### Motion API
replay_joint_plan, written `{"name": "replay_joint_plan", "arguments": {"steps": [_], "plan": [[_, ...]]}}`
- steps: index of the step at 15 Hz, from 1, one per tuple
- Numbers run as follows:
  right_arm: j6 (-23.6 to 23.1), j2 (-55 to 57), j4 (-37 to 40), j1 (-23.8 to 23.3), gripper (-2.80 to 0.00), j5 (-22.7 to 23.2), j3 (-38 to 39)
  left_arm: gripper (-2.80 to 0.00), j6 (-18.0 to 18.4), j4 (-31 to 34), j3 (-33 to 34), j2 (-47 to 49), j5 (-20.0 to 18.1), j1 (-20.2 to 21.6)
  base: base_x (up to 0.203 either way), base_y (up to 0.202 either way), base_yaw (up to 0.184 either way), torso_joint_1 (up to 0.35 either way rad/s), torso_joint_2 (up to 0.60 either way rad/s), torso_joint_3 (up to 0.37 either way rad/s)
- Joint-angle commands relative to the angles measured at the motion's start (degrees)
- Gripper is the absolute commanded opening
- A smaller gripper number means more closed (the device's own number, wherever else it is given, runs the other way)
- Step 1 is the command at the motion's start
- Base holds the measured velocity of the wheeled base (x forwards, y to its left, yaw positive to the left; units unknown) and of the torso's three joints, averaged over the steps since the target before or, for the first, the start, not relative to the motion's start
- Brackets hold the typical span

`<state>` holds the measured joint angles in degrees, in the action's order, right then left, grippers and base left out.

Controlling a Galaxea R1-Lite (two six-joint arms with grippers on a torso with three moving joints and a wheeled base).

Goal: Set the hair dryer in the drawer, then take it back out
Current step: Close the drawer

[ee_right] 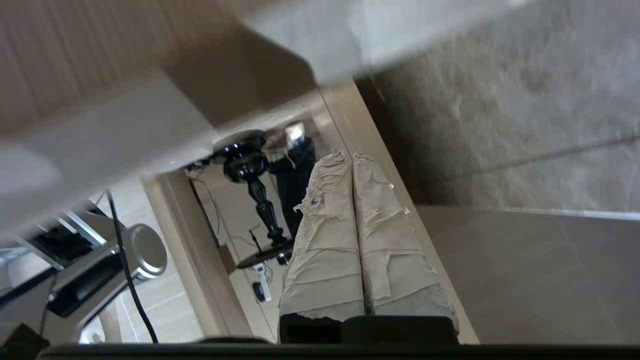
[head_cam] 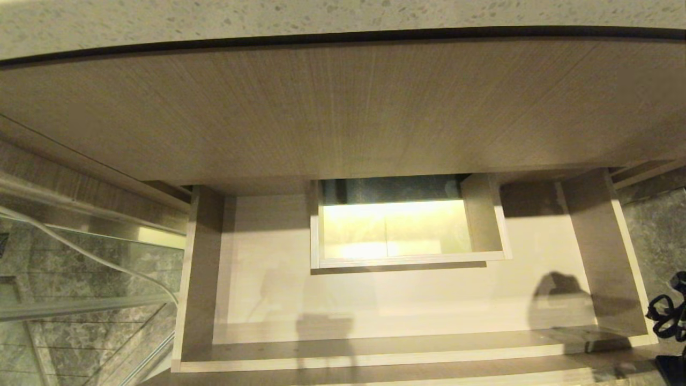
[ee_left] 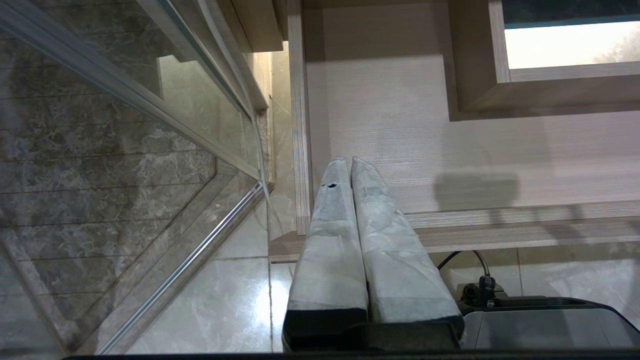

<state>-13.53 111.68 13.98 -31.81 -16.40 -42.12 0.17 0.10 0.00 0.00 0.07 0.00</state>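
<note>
Head view: drawer open, hair dryer nowhere visible, direction from jaws unknowable. Left gripper pressed together, empty, above drawer's front-left corner; right gripper likewise closed, empty.

This looks like a bathroom in a home or hotel — a vanity unit with a speckled stone surface runs across the top of the head view, above a pale wood-grain panel. Below it an open drawer has a boxed cutout in its middle, the kind made for sink plumbing. At the lower left of the frame stands a glass partition with metal rails — beyond it, grey marbled tiles cover the floor.
</note>
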Motion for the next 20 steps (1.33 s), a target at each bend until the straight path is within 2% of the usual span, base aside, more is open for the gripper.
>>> {"name": "replay_joint_plan", "arguments": {"steps": [1,15,17,20], "plan": [[-0.1,1.9,-0.5,0.0,-2.80,0.1,-1.7,-2.80,0.0,0.0,0.0,0.0,0.0,0.0,0.000,0.000,0.000,0.000,0.00,0.000],[-0.5,1.9,-2.1,-0.2,-2.80,0.3,-6.8,-2.80,0.0,0.0,0.0,0.0,0.0,0.0,0.000,0.000,0.000,0.000,0.00,0.000],[-0.7,1.6,-5.5,-0.2,-2.80,1.2,-7.3,-2.80,0.0,0.0,0.0,0.0,0.0,0.0,0.000,0.000,0.000,0.000,0.00,0.000],[-4.0,0.3,-10.1,-0.2,-2.80,1.5,-7.1,-2.80,0.0,0.0,0.0,0.0,0.0,0.0,0.000,0.000,0.000,0.000,0.00,0.000]]}}
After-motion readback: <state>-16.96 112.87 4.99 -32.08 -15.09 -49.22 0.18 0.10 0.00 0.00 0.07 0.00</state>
